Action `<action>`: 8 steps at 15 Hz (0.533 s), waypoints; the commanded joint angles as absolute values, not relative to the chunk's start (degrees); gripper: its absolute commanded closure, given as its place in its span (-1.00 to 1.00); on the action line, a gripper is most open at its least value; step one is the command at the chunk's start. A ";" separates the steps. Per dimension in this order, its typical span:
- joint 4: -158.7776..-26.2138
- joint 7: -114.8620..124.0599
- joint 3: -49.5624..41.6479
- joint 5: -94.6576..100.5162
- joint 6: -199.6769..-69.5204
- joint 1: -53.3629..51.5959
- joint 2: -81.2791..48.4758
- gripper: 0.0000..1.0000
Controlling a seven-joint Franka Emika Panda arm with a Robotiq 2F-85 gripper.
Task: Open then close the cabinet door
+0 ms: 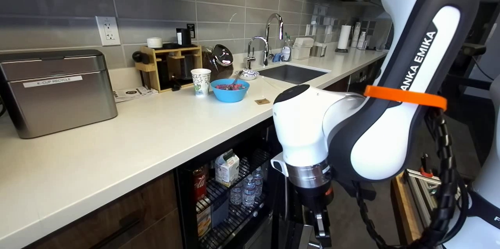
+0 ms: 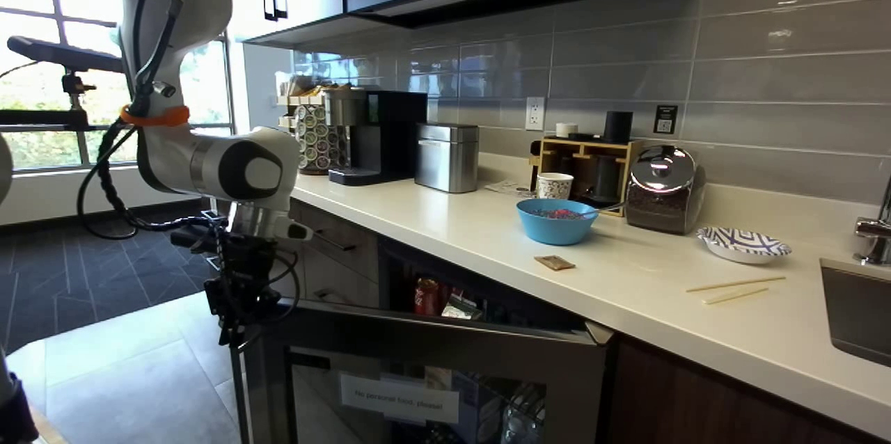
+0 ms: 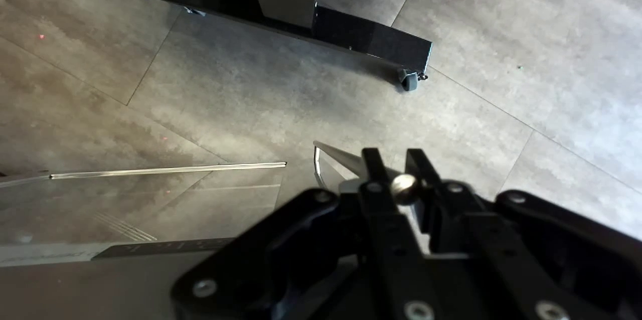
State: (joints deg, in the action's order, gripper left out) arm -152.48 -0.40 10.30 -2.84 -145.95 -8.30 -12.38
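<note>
Steel bar handle [image 2: 240, 388] held by the pincer [image 3: 393, 159], with the glass-panelled cabinet door [image 2: 418, 338] standing open.
The pincer's fingers [image 3: 372, 162] are closed around the bar, its rounded end showing between them. In an exterior view the door reaches away to the pincer's right; beyond it, a red can [image 2: 427, 296] and then a carton [image 2: 461, 307] show. Higher and farther right of the pincer, the worktop [image 2: 626, 284] carries a blue bowl [image 2: 553, 227], a brown packet [image 2: 555, 262] and, farther right still, a patterned dish [image 2: 743, 248].

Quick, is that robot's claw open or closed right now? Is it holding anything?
Gripper: closed, holding the steel bar handle of the cabinet door.
</note>
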 commanded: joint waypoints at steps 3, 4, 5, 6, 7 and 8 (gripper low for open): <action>-156.43 -8.11 9.38 -2.65 -147.05 -5.83 -10.99 0.94; -156.68 -9.06 9.61 -3.29 -146.79 -5.59 -10.83 0.94; -157.00 -9.22 9.47 -2.96 -147.20 -5.65 -10.68 0.94; -157.25 -9.71 9.49 -3.01 -147.23 -5.60 -10.57 0.94; -157.51 -9.98 9.45 -2.85 -147.35 -5.62 -10.43 0.94; -157.72 -10.26 9.43 -2.86 -147.43 -5.62 -10.30 0.94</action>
State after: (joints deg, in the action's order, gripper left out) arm -155.90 -3.24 10.38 -2.77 -147.08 -8.27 -10.47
